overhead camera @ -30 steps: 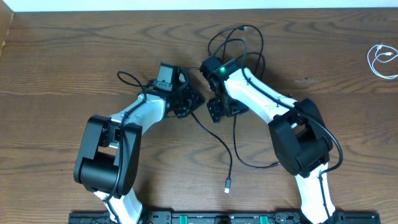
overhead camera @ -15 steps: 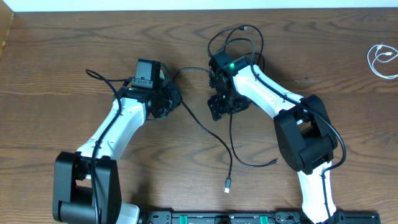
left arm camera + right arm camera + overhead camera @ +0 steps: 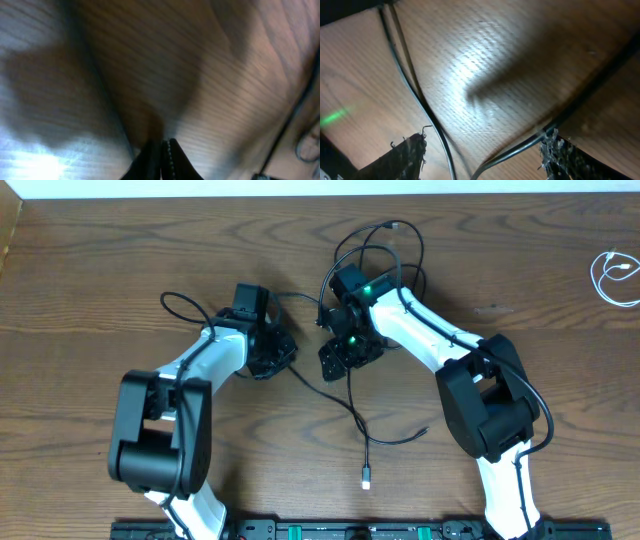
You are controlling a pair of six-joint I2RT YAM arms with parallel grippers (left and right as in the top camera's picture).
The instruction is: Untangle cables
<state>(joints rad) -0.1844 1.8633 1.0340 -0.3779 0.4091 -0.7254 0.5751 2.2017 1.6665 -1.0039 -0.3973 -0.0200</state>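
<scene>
The left claw (image 3: 272, 355) has its fingers (image 3: 152, 157) pressed together low over the bench (image 3: 100, 280); whether they pinch a strand cannot be told. The right claw (image 3: 340, 358) stands apart with black cables (image 3: 590, 91) running between its fingers (image 3: 407, 157), one trailing to a plug (image 3: 366, 477). The white cable (image 3: 612, 275) lies coiled far right.

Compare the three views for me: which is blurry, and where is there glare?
Overhead: sharp and evenly lit, the black cables crisp on the table. Left wrist: heavily blurred, wood grain smeared, a broad dark shadow, glare at lower left, the shut left gripper barely defined. Right wrist: clearer, with a bright glare patch mid-frame and a green glint at left.
</scene>
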